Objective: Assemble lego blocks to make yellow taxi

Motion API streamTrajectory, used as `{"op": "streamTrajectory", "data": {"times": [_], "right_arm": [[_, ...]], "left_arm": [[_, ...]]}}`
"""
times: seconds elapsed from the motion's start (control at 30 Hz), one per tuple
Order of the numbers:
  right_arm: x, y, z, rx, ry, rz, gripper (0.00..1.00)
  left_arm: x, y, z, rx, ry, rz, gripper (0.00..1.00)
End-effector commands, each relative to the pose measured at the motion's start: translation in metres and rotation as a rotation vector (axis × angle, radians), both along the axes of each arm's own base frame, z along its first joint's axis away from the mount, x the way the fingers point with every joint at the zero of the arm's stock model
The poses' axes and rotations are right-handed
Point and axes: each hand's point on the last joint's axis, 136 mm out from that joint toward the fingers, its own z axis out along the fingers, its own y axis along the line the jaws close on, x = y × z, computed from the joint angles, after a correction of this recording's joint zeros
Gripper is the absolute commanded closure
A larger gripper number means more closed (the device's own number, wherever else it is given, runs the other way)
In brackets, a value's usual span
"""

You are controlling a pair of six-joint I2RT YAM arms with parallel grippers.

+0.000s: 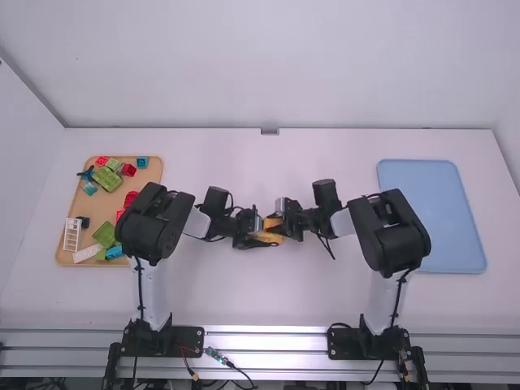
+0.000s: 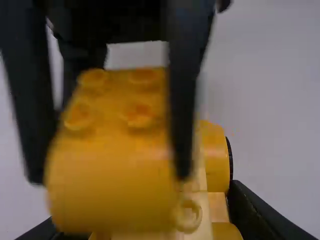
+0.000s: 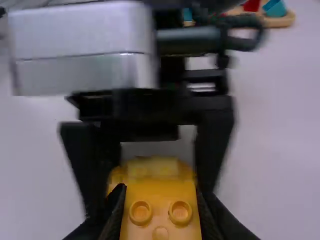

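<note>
Mid-table in the high view, my left gripper (image 1: 258, 236) and my right gripper (image 1: 281, 221) meet at yellow parts. In the left wrist view my left gripper (image 2: 145, 215) is shut on the taxi body (image 2: 216, 155), which has rounded yellow pieces and a pale strip. My right gripper's fingers stand on both sides of a yellow studded block (image 2: 112, 170), right over that body. In the right wrist view my right gripper (image 3: 160, 212) is shut on this block (image 3: 161, 200); part of the body (image 3: 117, 177) shows just beyond. Whether block and body are joined, I cannot tell.
A wooden tray (image 1: 97, 213) at the left holds several loose green, red, blue and white parts, including a white ladder-like piece (image 1: 71, 234). On the right lies a blue tray (image 1: 431, 215). The two arms face each other closely across the middle.
</note>
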Motion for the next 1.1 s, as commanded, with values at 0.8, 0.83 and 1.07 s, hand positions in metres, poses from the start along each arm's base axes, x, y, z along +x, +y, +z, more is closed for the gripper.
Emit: {"op": "streamTrajectory", "data": {"times": [0.8, 0.83, 1.07], "right_arm": [[-0.007, 0.019, 0.007, -0.043, -0.037, 0.029, 1.00], [-0.004, 0.019, 0.004, -0.060, -0.031, 0.008, 1.00], [0.003, 0.015, 0.008, -0.048, -0.033, -0.016, 1.00]], "left_arm": [[0.007, 0.012, -0.041, 0.155, 0.085, 0.083, 0.98], [0.008, 0.012, -0.041, 0.156, 0.084, 0.082, 0.98], [0.008, 0.012, -0.040, 0.150, 0.067, 0.082, 0.98]]}}
